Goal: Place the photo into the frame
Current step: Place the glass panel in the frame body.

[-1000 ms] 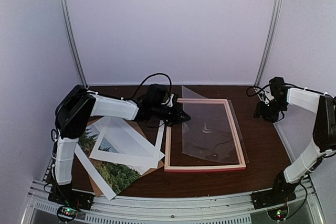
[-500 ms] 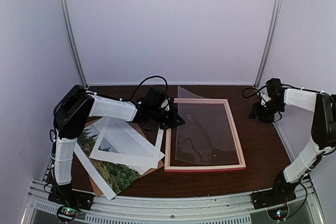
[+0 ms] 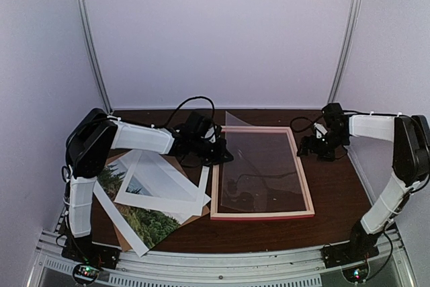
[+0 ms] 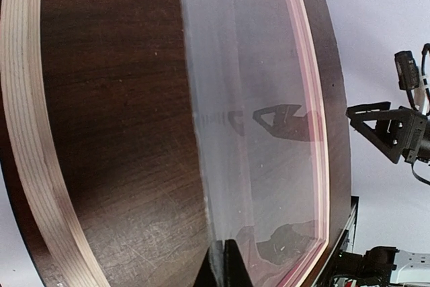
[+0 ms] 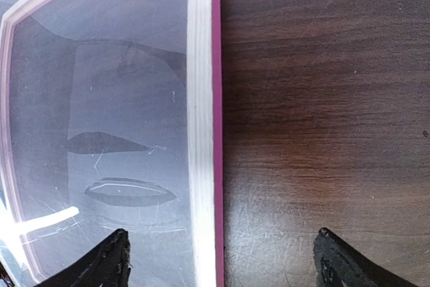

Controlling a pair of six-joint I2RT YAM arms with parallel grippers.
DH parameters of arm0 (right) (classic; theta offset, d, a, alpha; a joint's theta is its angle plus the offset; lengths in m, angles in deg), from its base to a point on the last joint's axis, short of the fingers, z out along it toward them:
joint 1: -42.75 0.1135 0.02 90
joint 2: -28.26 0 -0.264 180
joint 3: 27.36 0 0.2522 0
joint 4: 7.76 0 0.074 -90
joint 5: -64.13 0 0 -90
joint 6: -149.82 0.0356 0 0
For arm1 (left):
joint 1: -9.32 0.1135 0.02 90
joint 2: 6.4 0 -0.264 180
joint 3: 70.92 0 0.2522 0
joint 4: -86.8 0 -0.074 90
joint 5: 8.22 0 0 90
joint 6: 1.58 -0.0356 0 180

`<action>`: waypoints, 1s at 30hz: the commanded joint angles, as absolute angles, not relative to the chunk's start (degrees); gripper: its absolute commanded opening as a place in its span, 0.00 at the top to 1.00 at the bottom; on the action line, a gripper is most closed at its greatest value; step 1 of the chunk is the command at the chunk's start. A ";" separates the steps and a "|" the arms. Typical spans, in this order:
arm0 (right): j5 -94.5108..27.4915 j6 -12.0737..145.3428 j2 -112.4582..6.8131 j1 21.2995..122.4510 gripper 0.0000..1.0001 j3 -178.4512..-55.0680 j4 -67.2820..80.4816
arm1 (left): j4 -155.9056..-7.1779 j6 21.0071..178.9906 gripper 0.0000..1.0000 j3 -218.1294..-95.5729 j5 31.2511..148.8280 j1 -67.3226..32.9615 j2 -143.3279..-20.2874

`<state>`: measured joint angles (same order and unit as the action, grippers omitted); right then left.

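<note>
Photo [image 3: 144, 223] is partly hidden under the white mat [image 3: 161, 203]. The left gripper [image 3: 227, 156] pinches the clear sheet [image 3: 259, 166] over the frame [image 3: 262, 216]; the right gripper [image 3: 310, 149] is wide open, holding nothing.

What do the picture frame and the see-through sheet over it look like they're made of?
The frame: likely pale wood, matte, grain lines showing on its side, with a pink painted edge. The clear sheet: probably thin flexible plastic, not glass; glossy, it curves up at its far corner and shows reflections.
</note>
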<state>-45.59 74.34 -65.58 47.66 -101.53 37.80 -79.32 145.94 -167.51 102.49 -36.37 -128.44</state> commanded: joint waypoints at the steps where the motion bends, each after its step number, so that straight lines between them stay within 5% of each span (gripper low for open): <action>1: -45.68 73.42 -66.75 48.99 0.03 -103.26 36.68 | -78.21 143.68 1.00 -169.67 102.62 -35.85 -127.02; 30: -42.54 73.36 -68.55 50.31 0.00 -104.23 37.23 | -76.45 142.77 1.00 -171.78 103.58 -35.86 -128.92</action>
